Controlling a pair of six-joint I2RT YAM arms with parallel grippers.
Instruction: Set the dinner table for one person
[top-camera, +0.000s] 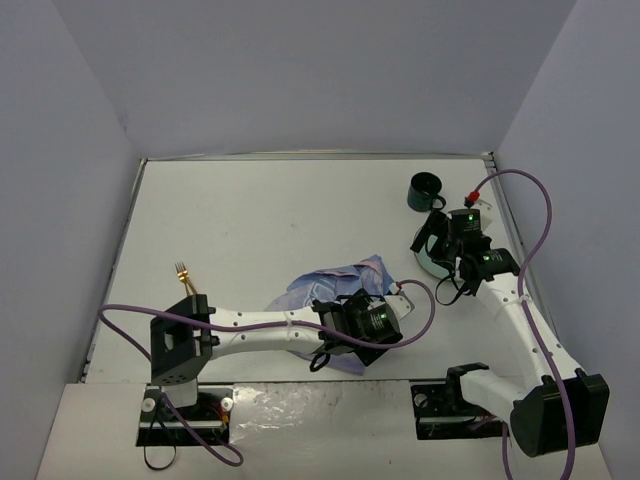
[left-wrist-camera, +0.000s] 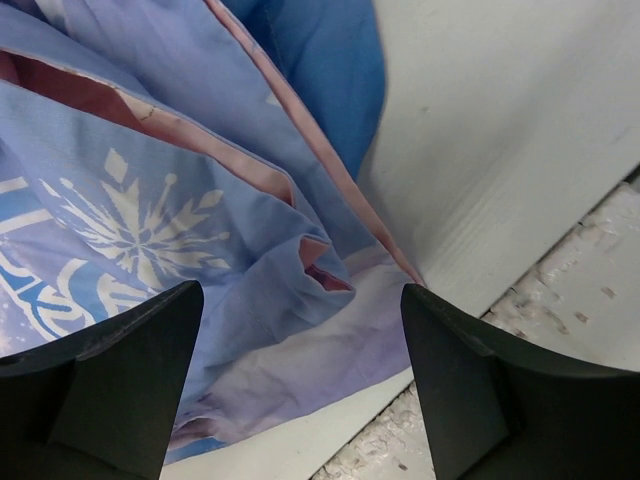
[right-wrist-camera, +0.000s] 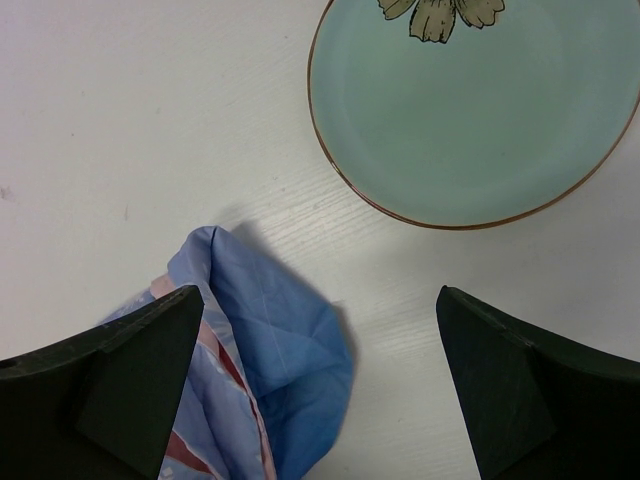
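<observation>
The dinner table (top-camera: 260, 210) is a wide white top. A crumpled blue snowflake cloth (top-camera: 335, 285) lies near its middle front. My left gripper (top-camera: 362, 325) hangs over the cloth's near end. In the left wrist view this gripper (left-wrist-camera: 302, 295) is open, with the cloth (left-wrist-camera: 150, 200) spread below and between the fingers by the table's front edge. My right gripper (top-camera: 440, 250) is open too. In the right wrist view it (right-wrist-camera: 320, 295) hovers over bare table between a cloth corner (right-wrist-camera: 270, 340) and a pale green flower plate (right-wrist-camera: 470, 110).
A dark green mug (top-camera: 424, 192) stands at the back right, just behind the right arm. A gold fork (top-camera: 185, 275) lies at the left, close to the left arm's base. Grey walls close in the table on three sides.
</observation>
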